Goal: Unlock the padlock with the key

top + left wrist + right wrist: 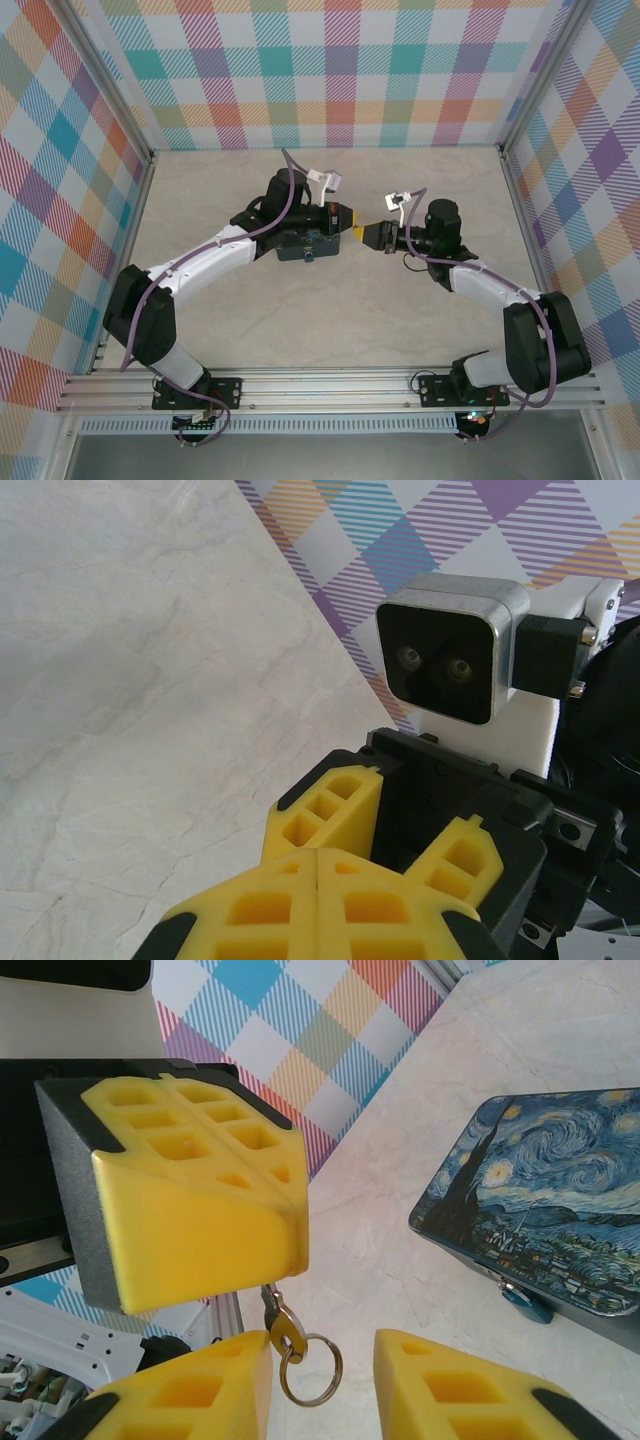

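Note:
My left gripper (317,855) is shut, its yellow fingers (200,1190) pressed flat together. The key (278,1320) hangs from their tip, blade pinched between the pads and a metal ring (312,1370) dangling below. My right gripper (322,1352) is open, one fingertip touching or nearly touching the key's head, the other well apart. The two grippers meet tip to tip above the table in the top view, left gripper (347,216) and right gripper (369,235). The small bluish padlock (527,1303) hangs at the front of the Starry Night tin (560,1200).
The tin (303,247) lies on the marble table (330,310) under the left arm's wrist. The right arm's wrist camera (450,650) faces the left wrist view closely. Plaid walls (340,70) enclose the table on three sides.

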{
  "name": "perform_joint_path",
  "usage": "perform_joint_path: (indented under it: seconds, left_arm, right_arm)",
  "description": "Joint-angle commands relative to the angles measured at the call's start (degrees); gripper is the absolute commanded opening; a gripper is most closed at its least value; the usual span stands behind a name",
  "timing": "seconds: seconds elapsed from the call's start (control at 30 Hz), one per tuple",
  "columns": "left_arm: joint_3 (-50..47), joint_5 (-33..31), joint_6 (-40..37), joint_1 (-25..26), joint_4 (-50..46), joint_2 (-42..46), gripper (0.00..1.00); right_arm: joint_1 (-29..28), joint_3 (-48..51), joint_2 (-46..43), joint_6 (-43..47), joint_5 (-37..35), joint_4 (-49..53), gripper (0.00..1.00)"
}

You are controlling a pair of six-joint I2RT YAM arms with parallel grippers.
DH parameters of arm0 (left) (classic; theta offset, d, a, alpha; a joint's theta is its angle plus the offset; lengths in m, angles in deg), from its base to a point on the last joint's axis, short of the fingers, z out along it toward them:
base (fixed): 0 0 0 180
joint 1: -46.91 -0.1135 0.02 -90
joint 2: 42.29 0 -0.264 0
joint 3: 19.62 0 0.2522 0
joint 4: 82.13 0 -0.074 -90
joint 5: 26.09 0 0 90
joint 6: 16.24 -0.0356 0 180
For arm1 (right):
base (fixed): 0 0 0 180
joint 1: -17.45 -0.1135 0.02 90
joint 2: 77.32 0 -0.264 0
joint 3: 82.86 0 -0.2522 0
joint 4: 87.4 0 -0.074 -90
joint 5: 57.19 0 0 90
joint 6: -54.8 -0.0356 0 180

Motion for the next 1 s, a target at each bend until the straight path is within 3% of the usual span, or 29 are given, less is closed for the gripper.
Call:
perform_joint_path:
  seconds: [0.0, 0.3, 0.57, 0.93, 0.97]
  left_arm:
    - [1.1, 1.2, 0.5, 0.6, 1.5, 1.3, 0.00]
    - [1.3, 1.4, 0.4, 0.6, 1.5, 0.9, 0.00]
    - [1.3, 1.2, 0.4, 0.6, 1.3, 0.8, 0.00]
    - [1.5, -0.3, 0.1, 0.5, 1.0, 1.3, 0.00]
    - [1.6, -0.5, 0.0, 0.5, 0.8, 1.4, 0.06]
  right_arm:
    - [-0.4, -2.0, 0.4, -0.6, 1.7, -2.9, 0.30]
    - [-0.3, -2.3, -0.2, -1.2, 1.8, -2.9, 0.25]
    - [-0.4, -2.4, -0.2, -1.2, 2.0, -2.9, 0.13]
    - [-0.4, -1.3, -2.3, 0.3, 1.3, -0.2, 0.03]
    - [-0.4, -1.3, -2.6, 0.8, 1.0, 0.7, 0.03]
